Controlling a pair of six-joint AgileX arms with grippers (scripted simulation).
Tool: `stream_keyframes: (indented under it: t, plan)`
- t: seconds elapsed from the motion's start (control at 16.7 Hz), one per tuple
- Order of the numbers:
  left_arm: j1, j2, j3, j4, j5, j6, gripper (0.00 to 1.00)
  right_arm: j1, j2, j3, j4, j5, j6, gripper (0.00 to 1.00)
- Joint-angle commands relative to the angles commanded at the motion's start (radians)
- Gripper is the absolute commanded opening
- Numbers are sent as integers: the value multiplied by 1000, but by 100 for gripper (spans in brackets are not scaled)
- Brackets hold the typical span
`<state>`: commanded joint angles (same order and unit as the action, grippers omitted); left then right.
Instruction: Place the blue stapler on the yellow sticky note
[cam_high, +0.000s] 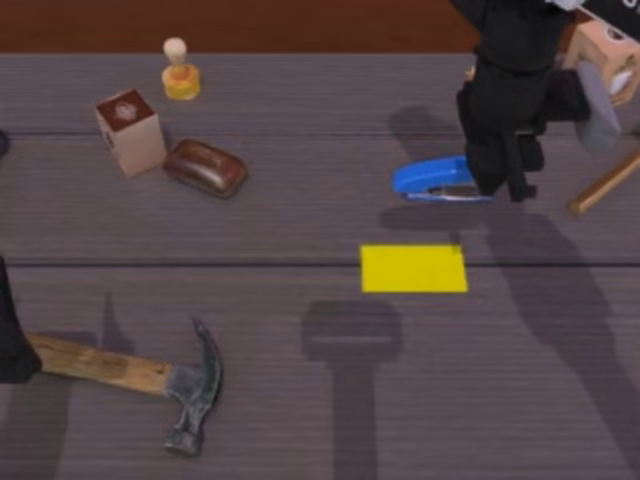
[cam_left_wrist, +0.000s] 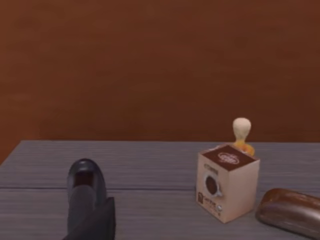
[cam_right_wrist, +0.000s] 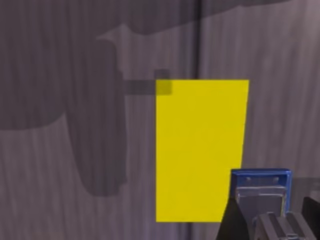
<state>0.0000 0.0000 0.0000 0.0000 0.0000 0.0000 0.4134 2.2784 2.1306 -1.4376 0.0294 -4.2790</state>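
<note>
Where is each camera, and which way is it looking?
Top view: above the table, looking down; right gripper at the bright blue stapler, left arm at the left edge.
Left wrist view: low, facing the brown wall past the printed cardboard box.
Right wrist view: looking down at the flat yellow sticky note.
Top and right wrist views share note and stapler.

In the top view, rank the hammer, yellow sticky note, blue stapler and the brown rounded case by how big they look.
1. hammer, clearly longest.
2. yellow sticky note.
3. blue stapler, partly hidden by the right gripper, so its rank against the note is unsure.
4. brown rounded case, close to the stapler in look.
</note>
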Motion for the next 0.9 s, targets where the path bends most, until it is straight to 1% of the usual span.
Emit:
stream_keyframes:
  t: [0.24,0.36,0.66,0.78,0.9]
  plan:
    - [0,0,0,0,0,0,100,7,1,-16,17,-1,7,0]
    - [0,0,0,0,0,0,100,10,12,-60,75,-1,18,0]
    - [0,0,0,0,0,0,100,37,66,-220,292,0,38,0]
    - [0,0,0,0,0,0,100,41,77,-253,330,0,42,0]
    - [0,0,0,0,0,0,100,41,78,-256,333,0,42,0]
